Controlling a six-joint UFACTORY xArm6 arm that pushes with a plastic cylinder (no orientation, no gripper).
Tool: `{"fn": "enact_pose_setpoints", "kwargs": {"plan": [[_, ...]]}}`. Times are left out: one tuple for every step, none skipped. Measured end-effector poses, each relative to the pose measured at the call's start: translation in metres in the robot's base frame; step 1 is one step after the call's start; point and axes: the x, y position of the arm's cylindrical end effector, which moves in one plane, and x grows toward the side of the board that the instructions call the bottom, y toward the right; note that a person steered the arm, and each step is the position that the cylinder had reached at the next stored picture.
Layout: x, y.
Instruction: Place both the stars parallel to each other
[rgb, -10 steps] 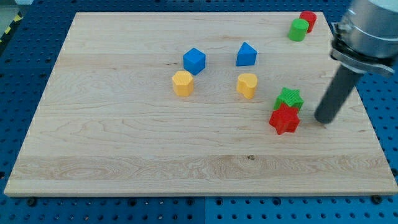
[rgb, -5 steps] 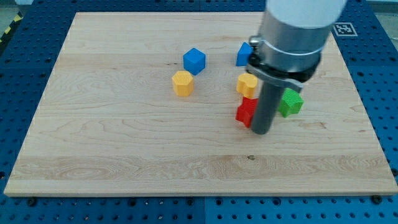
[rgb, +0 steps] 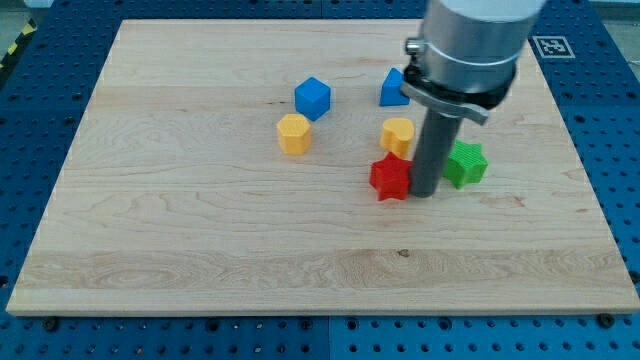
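The red star lies on the wooden board right of centre. The green star lies to its right, at nearly the same height in the view. My tip stands between them, touching the red star's right side and a small gap left of the green star. The rod and arm hide part of the blue block behind.
A yellow block sits just above the red star. A yellow hexagon and a blue cube lie left of centre. Another blue block is partly hidden by the arm at the top.
My tip swept left from the board's right side, pushing the red star away from the green star to below the yellow block. It then moved slightly up beside the red star.
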Motion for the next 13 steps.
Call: {"fn": "enact_pose_setpoints", "kwargs": {"plan": [[-0.007, -0.030], [-0.005, -0.017], [-0.003, 0.028], [0.015, 0.079], [0.019, 0.132], [-0.030, 0.148], [-0.051, 0.141], [-0.051, 0.124], [-0.052, 0.088], [-0.052, 0.069], [-0.050, 0.069], [-0.044, 0.069], [-0.044, 0.069]]}}
